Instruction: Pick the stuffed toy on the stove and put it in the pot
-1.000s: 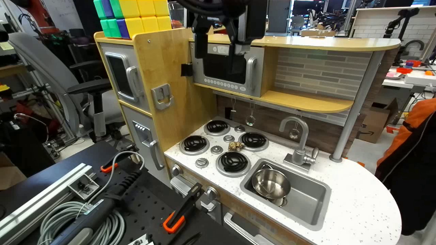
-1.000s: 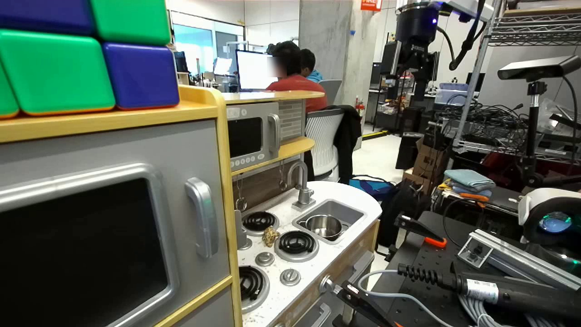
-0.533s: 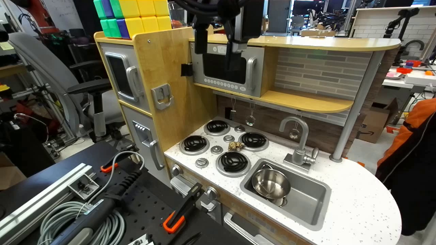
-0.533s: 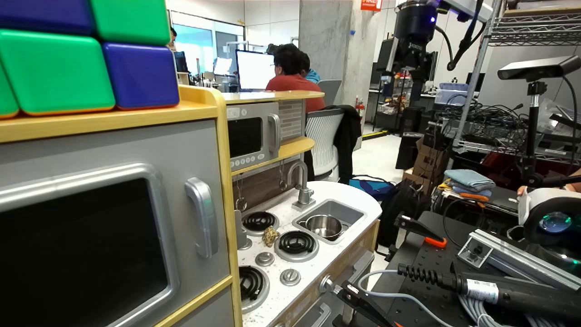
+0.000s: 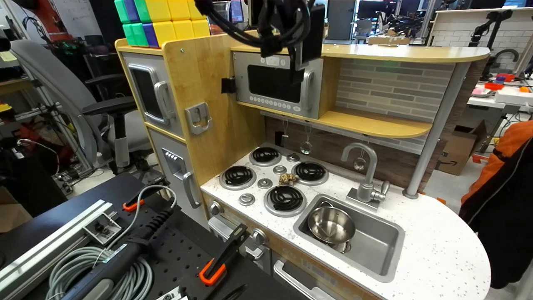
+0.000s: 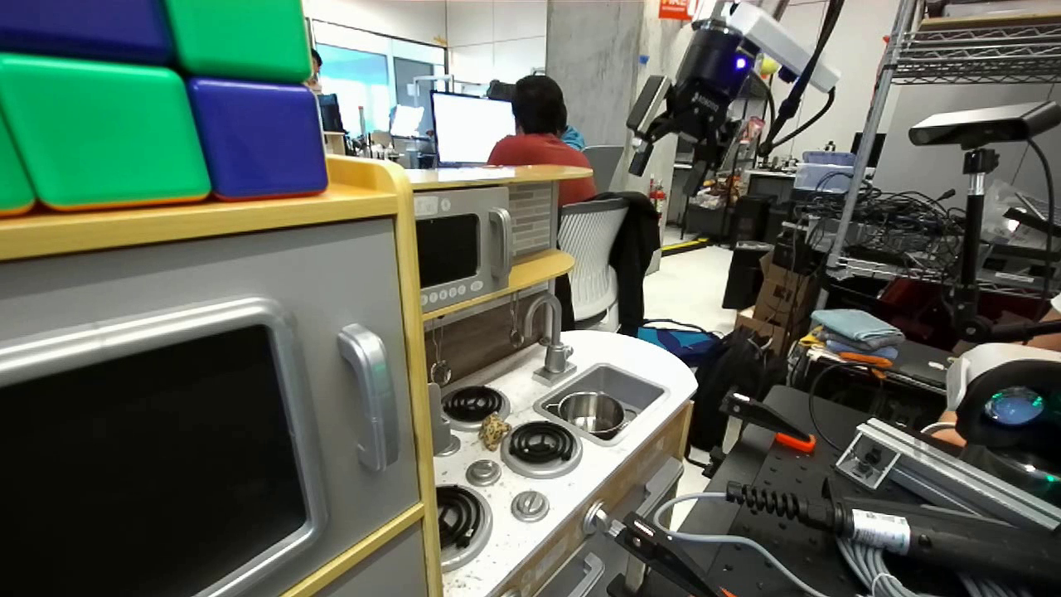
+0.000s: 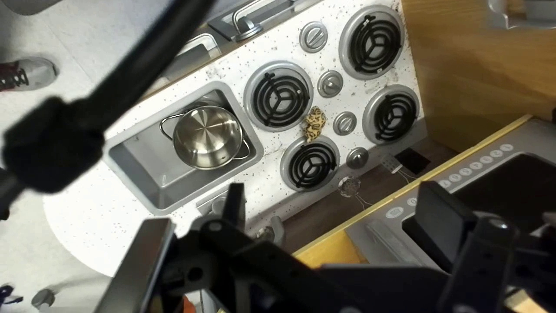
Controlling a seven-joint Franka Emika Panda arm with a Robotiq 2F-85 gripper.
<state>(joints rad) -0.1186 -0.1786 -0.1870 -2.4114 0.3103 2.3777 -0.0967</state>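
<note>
The stuffed toy (image 5: 287, 179) is a tiny tan lump with dark spots, lying on the white stove (image 5: 263, 172) between two burners. It also shows in an exterior view (image 6: 494, 432) and in the wrist view (image 7: 314, 124), where it touches one burner's rim. The shiny steel pot (image 5: 332, 225) stands upright inside the grey sink, its inside bare; it also shows in an exterior view (image 6: 591, 413) and in the wrist view (image 7: 207, 137). My gripper (image 6: 667, 174) is open and empty, tilted, high above the counter. In the wrist view its fingers (image 7: 332, 189) are wide apart.
The microwave (image 5: 275, 83) and its wooden shelf (image 5: 383, 123) overhang the back of the counter. The faucet (image 5: 366, 175) rises behind the sink (image 5: 374, 246). A tall wooden cabinet (image 5: 212, 83) stands beside the stove. Black clamps (image 5: 227, 254) and cables lie on the table in front.
My gripper has tilted from pointing straight down to slanted, and has shifted toward the kitchen in an exterior view. Its fingers stay open. The toy and pot have not moved.
</note>
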